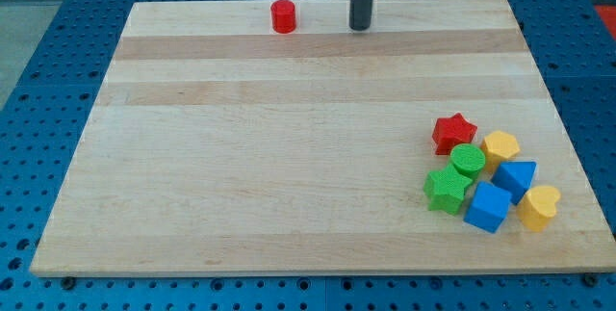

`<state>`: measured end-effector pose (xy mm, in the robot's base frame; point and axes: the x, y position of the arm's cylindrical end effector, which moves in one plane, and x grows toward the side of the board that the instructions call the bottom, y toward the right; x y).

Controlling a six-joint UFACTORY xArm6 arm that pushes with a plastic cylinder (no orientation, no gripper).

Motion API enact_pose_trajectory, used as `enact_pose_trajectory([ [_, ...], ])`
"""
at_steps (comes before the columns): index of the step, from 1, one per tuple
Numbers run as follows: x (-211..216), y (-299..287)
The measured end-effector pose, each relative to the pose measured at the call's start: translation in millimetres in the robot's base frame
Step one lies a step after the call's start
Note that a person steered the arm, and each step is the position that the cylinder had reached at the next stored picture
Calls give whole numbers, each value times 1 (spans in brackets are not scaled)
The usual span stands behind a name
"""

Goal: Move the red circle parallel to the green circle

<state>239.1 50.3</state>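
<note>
The red circle (283, 16) stands near the top edge of the wooden board (250, 157), left of centre. The green circle (469, 161) sits in a cluster of blocks at the lower right. My tip (360, 27) rests on the board near the top edge, a short way to the right of the red circle and apart from it. The tip is far from the green circle.
Around the green circle lie a red star (452, 133), a yellow hexagon (500, 146), a green star (448, 189), a blue triangle (517, 178), a blue cube (488, 206) and a yellow heart (539, 206). A blue pegboard (38, 109) surrounds the board.
</note>
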Motion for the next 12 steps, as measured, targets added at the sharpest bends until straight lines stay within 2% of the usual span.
enact_pose_trajectory([
  [1,-31,-27],
  [4,-35,-100],
  [9,51,-154],
  [12,112,-152],
])
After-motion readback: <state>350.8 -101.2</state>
